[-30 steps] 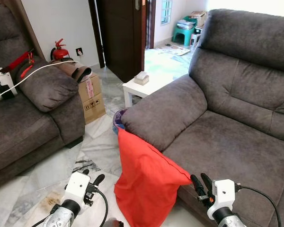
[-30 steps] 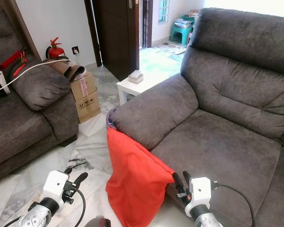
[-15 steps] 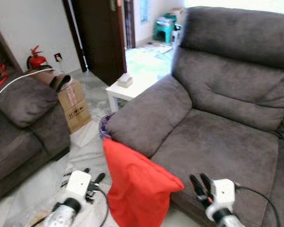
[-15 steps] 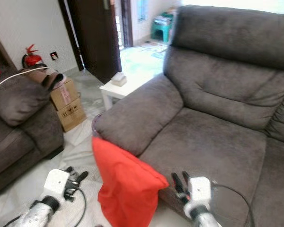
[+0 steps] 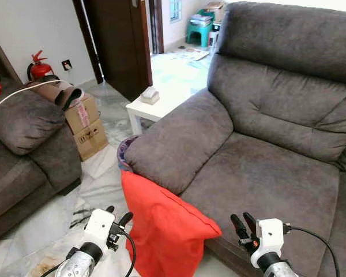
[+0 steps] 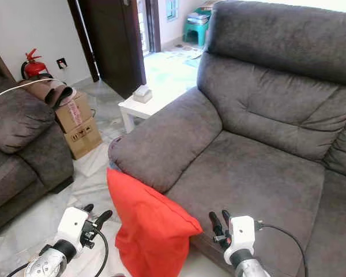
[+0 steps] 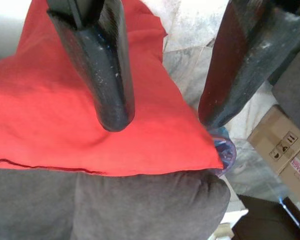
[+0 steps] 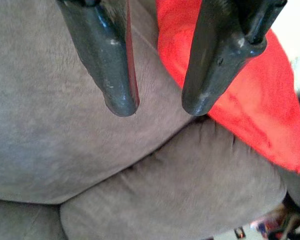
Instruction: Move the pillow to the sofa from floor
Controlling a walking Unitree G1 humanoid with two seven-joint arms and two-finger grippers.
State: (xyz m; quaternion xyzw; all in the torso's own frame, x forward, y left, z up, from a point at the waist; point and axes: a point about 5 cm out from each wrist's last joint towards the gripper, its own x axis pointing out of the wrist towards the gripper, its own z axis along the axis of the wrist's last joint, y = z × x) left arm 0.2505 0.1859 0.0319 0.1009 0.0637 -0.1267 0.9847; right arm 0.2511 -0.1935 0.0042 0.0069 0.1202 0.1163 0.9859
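Left gripper (image 5: 116, 219) spread, hovering just beside the red fabric pillow (image 5: 164, 231); right gripper (image 5: 243, 224) spread too, over the front edge of the grey plush sofa (image 5: 259, 173). One pillow, standing on the marble floor (image 5: 98, 184), leaning against the sofa's armrest. Two grippers, both empty. Could slide sideways off the armrest if pushed from one side; possibly slack filling, hard to judge.

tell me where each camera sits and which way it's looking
Left eye view: head, looking forward and down at the red pillow against the sofa; left claw and right claw low.
Right eye view: stereo twin, same scene.
Left wrist view: along open fingers at the pillow.
Right wrist view: along open fingers at the sofa cushion and pillow.
All share the pillow.
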